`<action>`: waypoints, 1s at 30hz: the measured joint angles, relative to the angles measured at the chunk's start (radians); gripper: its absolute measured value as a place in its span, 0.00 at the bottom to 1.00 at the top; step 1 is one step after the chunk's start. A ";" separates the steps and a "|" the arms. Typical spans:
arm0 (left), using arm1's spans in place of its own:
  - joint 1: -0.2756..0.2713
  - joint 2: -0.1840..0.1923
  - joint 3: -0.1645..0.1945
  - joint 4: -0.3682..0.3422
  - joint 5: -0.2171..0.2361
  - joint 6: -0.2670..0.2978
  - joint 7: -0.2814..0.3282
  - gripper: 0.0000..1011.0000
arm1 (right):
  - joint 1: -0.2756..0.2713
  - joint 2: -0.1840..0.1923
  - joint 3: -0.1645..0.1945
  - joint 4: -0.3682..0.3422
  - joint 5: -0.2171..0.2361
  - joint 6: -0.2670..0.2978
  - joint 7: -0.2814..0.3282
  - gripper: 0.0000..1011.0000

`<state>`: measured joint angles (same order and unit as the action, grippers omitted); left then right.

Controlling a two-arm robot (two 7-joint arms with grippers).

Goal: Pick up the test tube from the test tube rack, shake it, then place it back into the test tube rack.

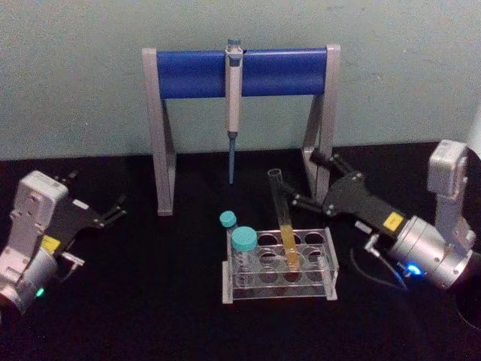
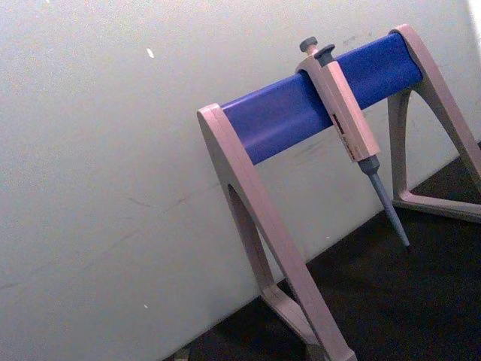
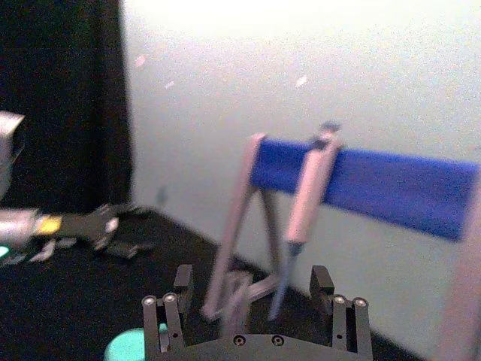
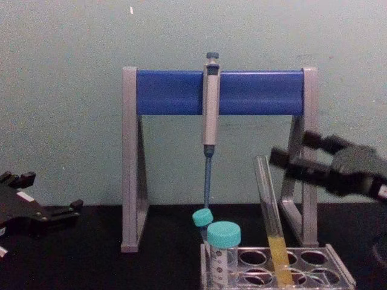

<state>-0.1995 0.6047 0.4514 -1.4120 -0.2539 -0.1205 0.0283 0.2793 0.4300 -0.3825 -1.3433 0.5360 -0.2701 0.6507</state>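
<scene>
Standing tilted in a hole of the low clear plastic test tube rack (image 1: 279,263), the long thin glass test tube (image 1: 282,218) is seen in the head view with yellow liquid in its lower part and its open mouth leaning away from the right gripper (image 1: 310,180). That gripper's black fingers are spread wide, just beside the tube's upper part and apart from it. The chest view adds a side look: the test tube (image 4: 269,217) rises well above the rack (image 4: 284,266), whose lower part is cut off by the frame edge, and the right gripper (image 4: 293,151) is shown level with the tube's rim. Two teal-capped clear vials (image 1: 242,252) are held in the rack on the side away from the right gripper. Behind the rack, a grey pipette (image 1: 234,105) is hung on the blue bar of a tall grey-legged stand (image 1: 188,74). The left gripper (image 1: 116,209) is parked well apart from the rack, its fingers parted. In the right wrist view the fingers (image 3: 173,316) are seen spread, while the rack below them is blurred and hard to make out. The left wrist view gives the stand (image 2: 301,113) and pipette (image 2: 349,128) against the wall.
</scene>
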 joint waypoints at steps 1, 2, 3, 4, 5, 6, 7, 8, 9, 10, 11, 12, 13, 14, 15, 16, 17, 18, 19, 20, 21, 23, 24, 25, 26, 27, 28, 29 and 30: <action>0.000 0.000 0.000 0.000 0.000 0.000 0.000 0.99 | -0.007 -0.001 0.008 -0.009 0.000 -0.005 -0.017 0.99; 0.000 0.000 0.000 0.000 0.000 0.000 0.000 0.99 | -0.024 -0.005 0.030 -0.031 -0.008 -0.009 -0.065 0.99; 0.000 0.000 0.000 0.000 0.000 0.000 0.000 0.99 | -0.031 -0.007 0.038 -0.041 -0.016 -0.009 -0.087 0.99; 0.000 0.000 0.000 0.000 0.000 0.000 0.000 0.99 | -0.040 -0.009 0.047 -0.052 -0.029 -0.008 -0.119 0.99; 0.000 0.000 0.000 0.000 0.000 0.000 0.000 0.99 | -0.047 -0.012 0.056 -0.062 -0.043 -0.004 -0.150 0.99; 0.000 0.000 0.000 0.000 0.000 0.000 0.000 0.99 | -0.058 -0.017 0.070 -0.077 -0.071 0.011 -0.209 0.99; 0.000 0.000 0.000 0.000 0.000 0.000 0.000 0.99 | -0.067 -0.022 0.081 -0.087 -0.097 0.030 -0.260 0.99; 0.000 0.000 0.000 0.000 0.000 0.000 0.000 0.99 | -0.067 -0.022 0.081 -0.087 -0.097 0.030 -0.260 0.99; 0.000 0.000 0.000 0.000 0.000 0.000 0.000 0.99 | -0.074 -0.028 0.090 -0.093 -0.122 0.056 -0.310 0.99; 0.000 0.000 0.000 0.000 0.000 0.000 0.000 0.99 | -0.077 -0.030 0.094 -0.095 -0.135 0.072 -0.334 0.99; 0.000 0.000 0.000 0.000 0.000 0.000 0.000 0.99 | -0.080 -0.032 0.096 -0.097 -0.145 0.087 -0.350 0.99; 0.000 0.000 0.000 0.000 0.000 0.000 0.000 0.99 | -0.082 -0.033 0.099 -0.099 -0.156 0.104 -0.370 0.99; 0.000 0.000 0.000 0.000 0.000 0.000 0.000 0.99 | -0.086 -0.036 0.102 -0.102 -0.174 0.140 -0.401 0.99; 0.000 0.000 0.000 0.000 0.000 0.000 0.000 0.99 | -0.087 -0.037 0.104 -0.102 -0.180 0.157 -0.414 0.99; 0.000 0.000 0.000 0.000 0.000 0.000 0.000 0.99 | -0.089 -0.039 0.105 -0.102 -0.193 0.193 -0.433 0.99; 0.000 0.000 0.000 0.000 0.000 0.000 0.000 0.99 | -0.091 -0.039 0.105 -0.102 -0.197 0.207 -0.440 0.99; 0.000 0.000 0.000 0.000 0.000 0.000 0.000 0.99 | -0.093 -0.041 0.105 -0.102 -0.208 0.239 -0.455 0.99; 0.000 0.000 0.000 0.000 0.000 0.000 0.000 0.99 | -0.094 -0.042 0.105 -0.101 -0.213 0.253 -0.460 0.99; 0.000 0.000 0.000 0.000 0.000 0.000 0.000 0.99 | -0.094 -0.043 0.105 -0.099 -0.217 0.266 -0.464 0.99; 0.000 0.000 0.000 0.000 0.000 0.000 0.000 0.99 | -0.095 -0.045 0.105 -0.095 -0.223 0.288 -0.469 0.99; 0.000 0.000 0.000 0.000 0.000 0.000 0.000 0.99 | -0.095 -0.046 0.105 -0.092 -0.226 0.300 -0.471 0.99; 0.000 0.000 0.000 0.000 0.000 0.000 0.000 0.99 | -0.095 -0.050 0.105 -0.084 -0.234 0.330 -0.475 0.99; 0.000 0.000 0.000 0.000 0.000 0.000 0.000 0.99 | -0.095 -0.050 0.105 -0.084 -0.234 0.330 -0.475 0.99; 0.000 0.000 0.000 0.000 0.000 0.000 0.000 0.99 | -0.095 -0.053 0.105 -0.078 -0.237 0.343 -0.475 0.99; 0.000 0.000 0.000 0.000 0.000 0.000 0.000 0.99 | -0.094 -0.055 0.106 -0.075 -0.238 0.349 -0.475 0.99; 0.000 0.000 0.000 0.000 0.000 0.000 0.000 0.99 | -0.093 -0.059 0.108 -0.068 -0.239 0.357 -0.474 0.99; 0.000 0.000 0.000 0.000 0.000 0.000 0.000 0.99 | -0.092 -0.061 0.110 -0.064 -0.238 0.360 -0.471 0.99; 0.000 0.000 0.000 0.000 0.000 0.000 0.000 0.99 | -0.091 -0.063 0.112 -0.060 -0.238 0.363 -0.468 0.99; 0.000 0.000 0.000 0.000 0.000 0.000 0.000 0.99 | -0.090 -0.064 0.114 -0.057 -0.238 0.365 -0.465 0.99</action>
<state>-0.1996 0.6047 0.4514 -1.4120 -0.2539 -0.1205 0.0283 0.1895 0.3657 -0.2681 -1.4003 0.2981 0.0949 0.1856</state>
